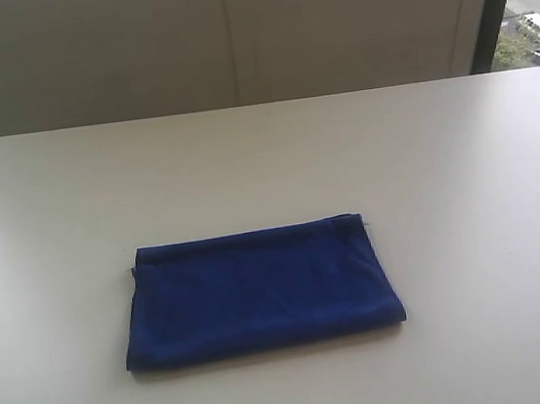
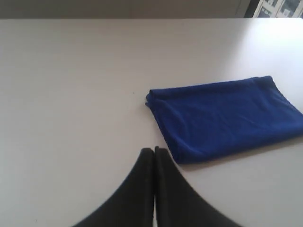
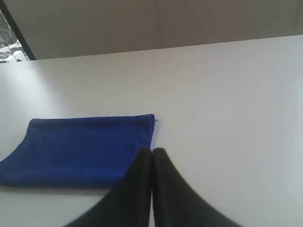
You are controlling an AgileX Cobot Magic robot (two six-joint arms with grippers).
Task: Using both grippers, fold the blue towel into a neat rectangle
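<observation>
Left gripper (image 2: 154,150): jaws closed together, the two black fingers meeting tip to tip with nothing between them; the tips stand over bare white counter (image 1: 274,152), just beside one short end of the blue towel (image 1: 259,290) and apart from it. Right gripper (image 3: 151,151): jaws likewise closed together and empty; in its own wrist view one finger overlaps the towel's corner at the opposite short end, and whether it touches the cloth cannot be told. The towel is held by neither gripper. It lies flat on the counter, folded into a tidy rectangle, its long sides running across the exterior view, placed in the near middle of the surface. The layered edges show as a narrow lip along the far long side and at the left short end; the near long side is a rounded fold. A small pale speck, tag or thread, sits at the far right corner. Behind the counter runs a pale panelled wall (image 1: 230,39); at the right edge a dark-framed window (image 1: 534,7) shows vehicles outside
</observation>
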